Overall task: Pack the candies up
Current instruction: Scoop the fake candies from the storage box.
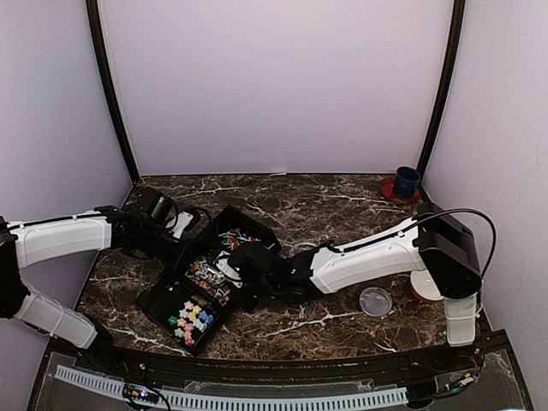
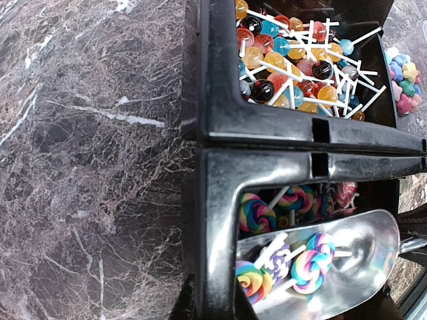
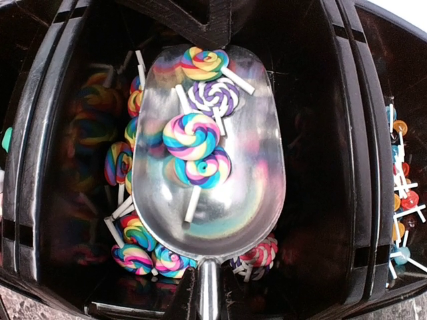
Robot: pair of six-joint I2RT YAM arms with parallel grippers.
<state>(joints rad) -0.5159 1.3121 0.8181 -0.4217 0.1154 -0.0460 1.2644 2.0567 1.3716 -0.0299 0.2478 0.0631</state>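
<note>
A black three-compartment tray (image 1: 151, 294) lies on the marble table. Its compartments hold the candies: pastel stars (image 1: 190, 318), round lollipops (image 2: 293, 60) and swirl lollipops (image 3: 133, 233). My right gripper (image 3: 209, 297) is shut on the handle of a metal scoop (image 3: 227, 193). The scoop sits in the middle compartment with several swirl lollipops (image 3: 191, 135) lying in its bowl. My left gripper (image 2: 217, 307) is shut on the tray's long side wall (image 2: 223, 220), one finger on each side of it. From above, the left gripper (image 1: 175, 229) is at the tray's left edge and the right gripper (image 1: 246, 262) over its middle.
A small clear round dish lies on the table in front of the right arm's base. A dark blue cup on a red saucer (image 1: 406, 182) is at the back right corner. Purple walls close the table on three sides.
</note>
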